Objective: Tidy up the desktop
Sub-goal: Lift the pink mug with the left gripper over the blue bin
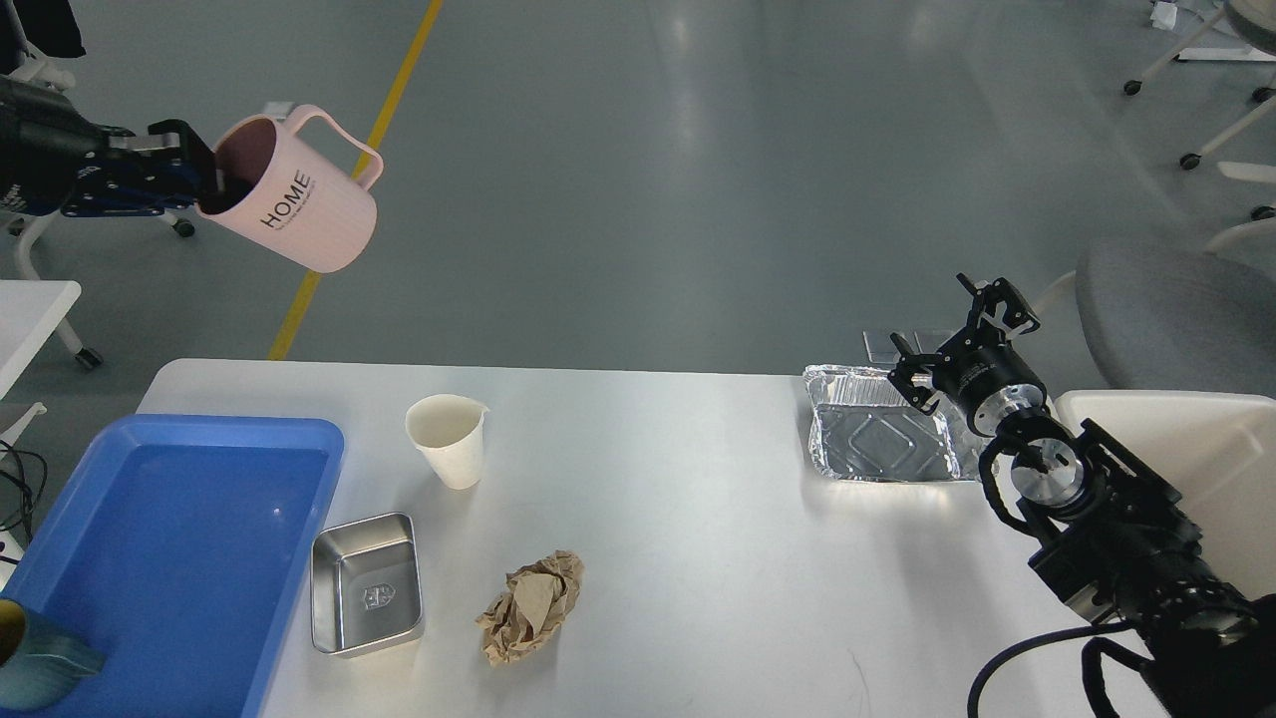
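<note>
The white desktop [698, 519] fills the lower view. My left gripper [189, 165] is shut on the rim of a pink "HOME" mug [294, 204] and holds it tilted, high above the table's far left corner. On the desktop stand a white paper cup [449, 441], a small steel tray [365, 581], a crumpled brown paper ball [530, 606] and a foil tray [877, 437]. My right gripper [962, 334] is open, well above the foil tray's far right corner, touching nothing.
A blue plastic tray [169, 558] lies at the left with a teal object [40, 658] at its near corner. A cream-white bin [1196, 449] stands at the right edge. Office chairs [1176, 309] stand beyond the table.
</note>
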{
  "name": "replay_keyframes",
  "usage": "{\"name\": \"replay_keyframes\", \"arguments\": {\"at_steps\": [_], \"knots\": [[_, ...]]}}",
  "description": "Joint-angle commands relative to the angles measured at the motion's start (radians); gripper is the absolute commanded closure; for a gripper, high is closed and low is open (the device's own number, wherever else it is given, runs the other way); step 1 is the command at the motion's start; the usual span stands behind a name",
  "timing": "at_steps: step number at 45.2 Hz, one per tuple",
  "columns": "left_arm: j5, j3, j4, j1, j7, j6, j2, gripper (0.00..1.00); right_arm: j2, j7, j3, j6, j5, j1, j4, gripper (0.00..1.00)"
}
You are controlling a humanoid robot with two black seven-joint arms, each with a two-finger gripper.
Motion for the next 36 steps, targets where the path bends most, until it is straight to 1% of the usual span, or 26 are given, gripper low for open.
{"name": "replay_keyframes", "arguments": {"at_steps": [1, 10, 15, 22, 36], "knots": [[0.001, 0.011, -0.024, 0.011, -0.001, 0.000, 0.075, 1.00, 0.010, 0.000, 0.000, 0.000, 0.000, 0.000, 0.000, 0.00], [0.013, 0.016, -0.027, 0.069, 0.004, 0.000, 0.120, 1.00, 0.013, 0.000, 0.000, 0.000, 0.000, 0.000, 0.000, 0.00], [0.033, 0.016, -0.027, 0.109, 0.014, 0.000, 0.120, 1.00, 0.013, 0.000, 0.000, 0.000, 0.000, 0.000, 0.000, 0.00], [0.125, 0.014, -0.027, 0.161, 0.014, 0.000, 0.106, 1.00, 0.013, 0.000, 0.000, 0.000, 0.000, -0.002, 0.000, 0.00], [0.317, 0.017, -0.025, 0.345, 0.013, 0.000, 0.065, 1.00, 0.013, 0.000, 0.000, 0.000, 0.000, -0.009, -0.002, 0.00]]}}
